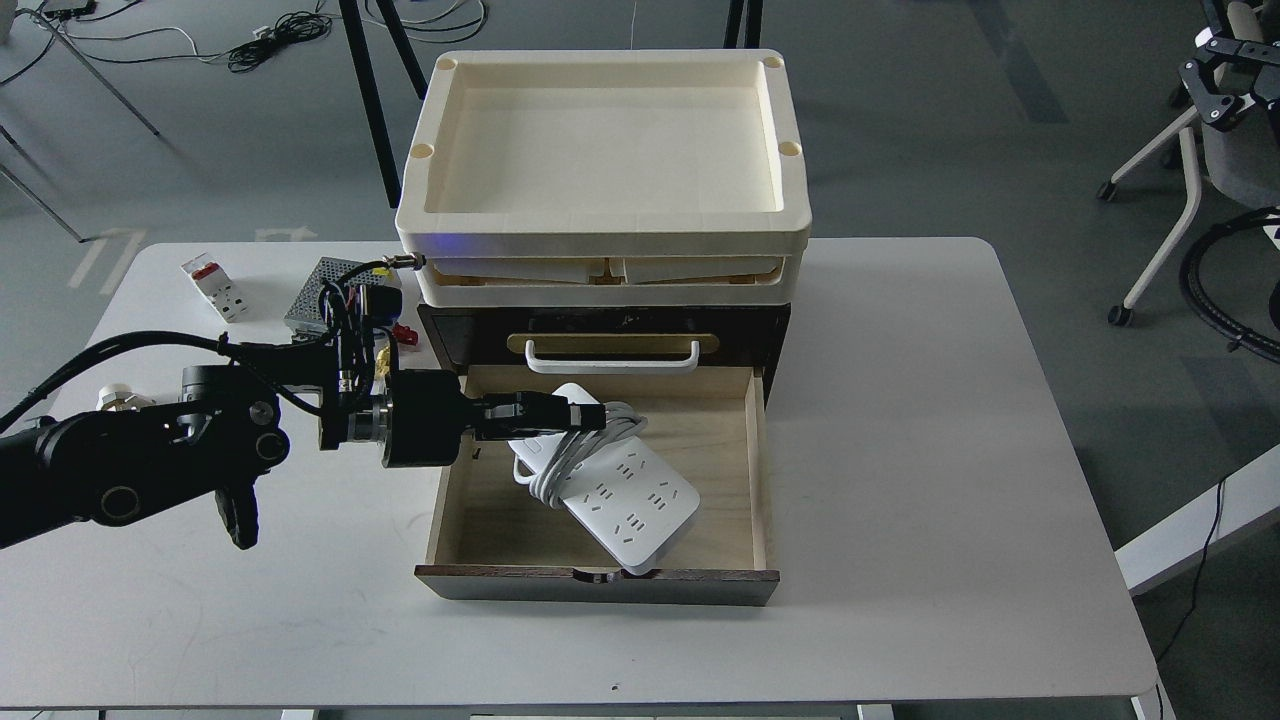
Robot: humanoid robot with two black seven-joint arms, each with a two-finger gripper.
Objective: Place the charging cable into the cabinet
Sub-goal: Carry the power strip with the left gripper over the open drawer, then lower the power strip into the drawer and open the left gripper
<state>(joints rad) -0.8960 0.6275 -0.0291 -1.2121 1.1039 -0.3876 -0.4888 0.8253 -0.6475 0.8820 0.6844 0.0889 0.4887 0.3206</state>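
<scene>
The left end effector (585, 413) reaches in from 9 o'clock over the open drawer of the cabinet (600, 585), clenched on the charging cable (625, 495) at its upper end. The strip lies tilted inside the pale drawer, cord looped around it, its lower corner touching the front wall. Cream trays (600, 230) sit on top at 12 o'clock.

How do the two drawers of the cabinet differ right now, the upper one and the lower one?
The upper drawer is shut; the lower drawer is pulled out. The upper shows only its dark front with a white handle; the lower shows its pale wood inside. The lower holds the power strip, gripped by the left end effector; the upper's contents are hidden. Both have dark brown fronts.
</scene>
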